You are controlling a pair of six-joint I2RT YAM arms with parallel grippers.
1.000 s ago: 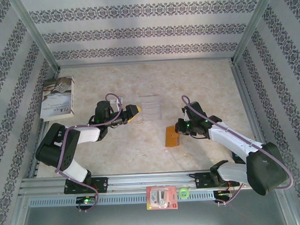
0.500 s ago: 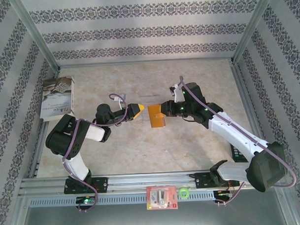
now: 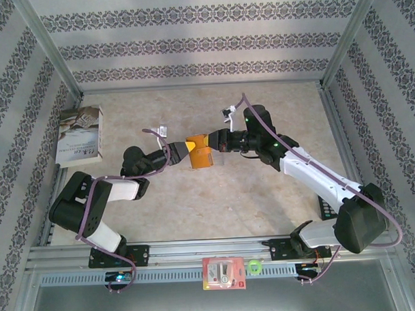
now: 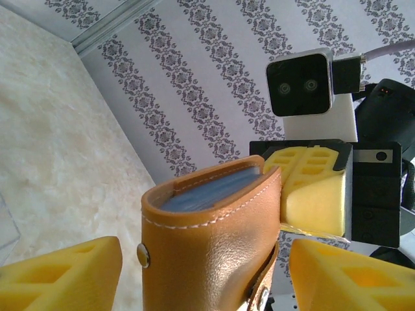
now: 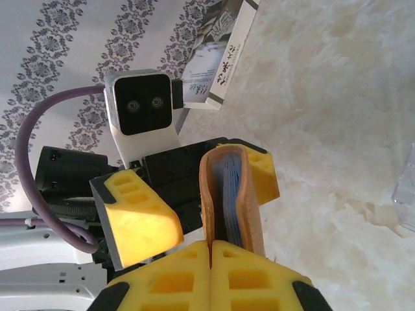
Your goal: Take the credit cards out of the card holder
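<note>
The orange-tan card holder [image 3: 202, 158] hangs in the air over the middle of the table. My right gripper [image 3: 217, 143] is shut on one edge of its leather cover [image 5: 209, 245]. In the right wrist view the holder [image 5: 230, 194] stands folded, with blue-grey pocket edges between its covers. The credit cards are hidden inside it. My left gripper [image 3: 186, 149] faces it from the left, open. In the left wrist view its jaws [image 4: 204, 259] straddle the holder [image 4: 214, 246], with a narrow gap on each side.
A book [image 3: 81, 136] lies at the table's left edge. A clear plastic tray [image 5: 405, 188] sits on the table under the grippers. A red-and-white packet [image 3: 224, 274] and a green ring [image 3: 254, 266] rest on the front rail.
My right gripper lifted the card holder off the table and carried it back and left, up to the left gripper. The left jaws have narrowed around it.
</note>
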